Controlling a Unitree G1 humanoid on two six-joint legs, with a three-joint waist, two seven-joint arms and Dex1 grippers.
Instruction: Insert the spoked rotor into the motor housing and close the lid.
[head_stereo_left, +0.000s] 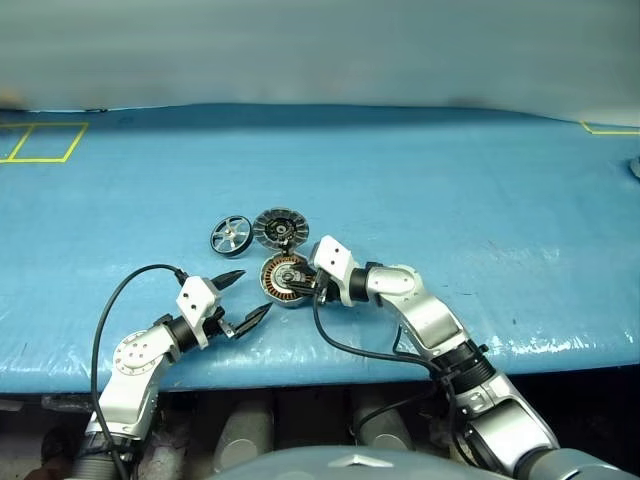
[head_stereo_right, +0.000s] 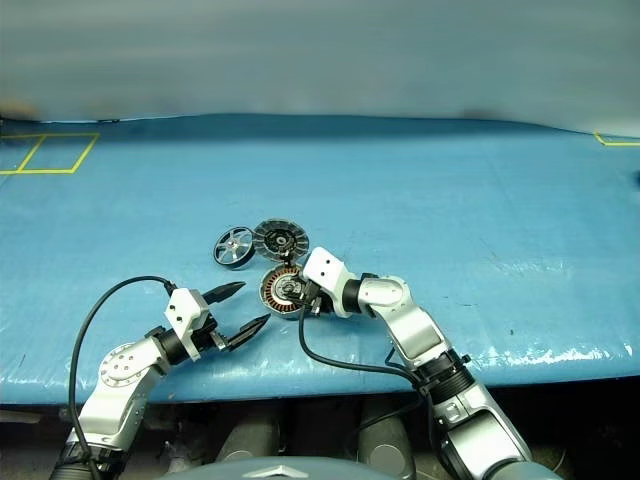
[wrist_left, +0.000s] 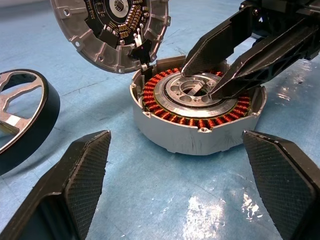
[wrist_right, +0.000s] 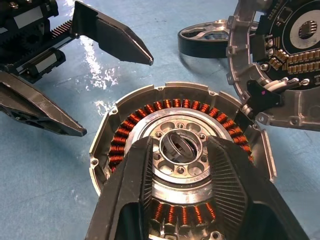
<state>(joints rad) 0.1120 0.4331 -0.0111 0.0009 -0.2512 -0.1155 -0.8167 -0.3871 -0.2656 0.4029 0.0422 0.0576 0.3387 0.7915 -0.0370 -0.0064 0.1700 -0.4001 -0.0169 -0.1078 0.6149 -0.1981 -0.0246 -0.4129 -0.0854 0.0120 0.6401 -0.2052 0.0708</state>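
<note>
The motor housing (head_stereo_left: 280, 283), a silver cup ringed with copper windings, sits on the blue table near its front edge. My right gripper (wrist_right: 180, 145) reaches over it, jaws a little apart, its tips either side of a small tilted ring in the hub. The lid (wrist_left: 115, 35) leans against the housing's far rim with its inner face showing. To the left of the lid lies the spoked rotor (head_stereo_left: 230, 236), tilted on the table. My left gripper (head_stereo_left: 254, 292) hovers just left of the housing, wide open and empty.
A blue sheet (head_stereo_left: 480, 220) covers the table, whose front edge runs just behind both wrists. Yellow tape marks lie at the far left (head_stereo_left: 45, 140) and far right (head_stereo_left: 610, 128). Black cables loop from both arms.
</note>
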